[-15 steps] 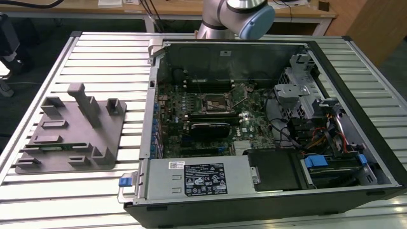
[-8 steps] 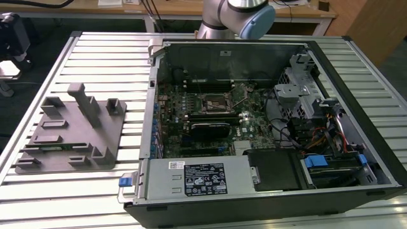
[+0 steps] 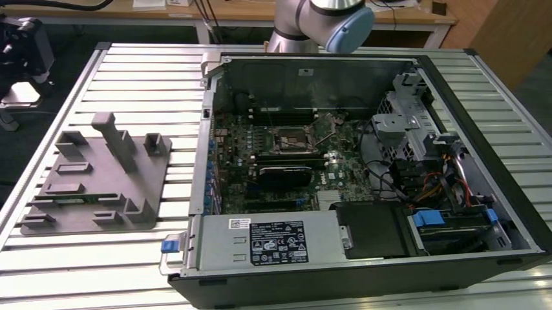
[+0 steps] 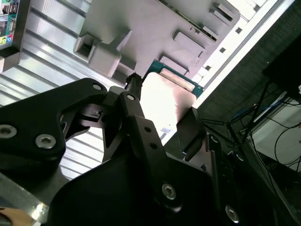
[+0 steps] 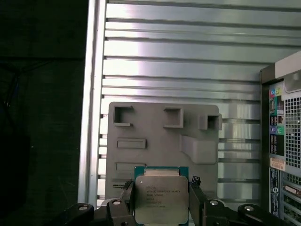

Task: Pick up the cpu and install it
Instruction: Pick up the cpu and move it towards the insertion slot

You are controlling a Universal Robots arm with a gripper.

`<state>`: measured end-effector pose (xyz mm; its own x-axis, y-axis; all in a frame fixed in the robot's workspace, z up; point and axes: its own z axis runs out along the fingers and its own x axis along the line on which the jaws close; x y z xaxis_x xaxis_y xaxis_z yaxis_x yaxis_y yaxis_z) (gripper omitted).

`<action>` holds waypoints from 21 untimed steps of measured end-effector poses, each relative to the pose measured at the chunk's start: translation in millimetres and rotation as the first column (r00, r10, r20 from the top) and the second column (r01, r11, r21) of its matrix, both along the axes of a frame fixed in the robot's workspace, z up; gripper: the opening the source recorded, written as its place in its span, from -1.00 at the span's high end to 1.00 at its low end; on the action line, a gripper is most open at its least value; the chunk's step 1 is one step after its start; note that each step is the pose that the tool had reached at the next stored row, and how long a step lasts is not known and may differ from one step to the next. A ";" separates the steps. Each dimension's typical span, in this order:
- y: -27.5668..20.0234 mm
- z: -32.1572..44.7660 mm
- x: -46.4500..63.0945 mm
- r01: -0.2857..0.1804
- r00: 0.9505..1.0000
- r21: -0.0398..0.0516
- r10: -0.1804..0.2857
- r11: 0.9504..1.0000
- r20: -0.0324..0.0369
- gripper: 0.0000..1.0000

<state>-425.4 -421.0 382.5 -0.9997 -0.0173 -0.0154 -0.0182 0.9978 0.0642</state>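
In both wrist views my gripper point(image 5: 161, 187) point(image 4: 163, 102) is shut on the cpu point(image 5: 161, 201) point(image 4: 160, 92), a flat square chip with a silvery metal top and a green edge. One black finger point(image 5: 127, 189) presses on each side of it. The cpu hangs well above the grey fixture plate point(image 5: 162, 136) point(image 3: 95, 177), which lies on the slatted metal table. In the exterior view the silver-framed socket point(image 3: 289, 137) with a dark centre sits on the motherboard inside the open computer case point(image 3: 483, 84).
The open case lies on the exterior view's right half of the table point(image 3: 103, 271), with a power supply point(image 3: 267, 242), drive bays and cables point(image 3: 431, 187) inside. The fixture plate carries upright posts point(image 3: 116, 139). The arm's base point(image 3: 319, 26) stands behind the case.
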 end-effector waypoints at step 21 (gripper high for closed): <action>0.0 0.1 36.9 0.000 1.000 0.000 0.000 1.000 0.000 -0.08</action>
<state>-388.5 -421.0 382.6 -0.9997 -0.0173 -0.0153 -0.0182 0.9978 0.0641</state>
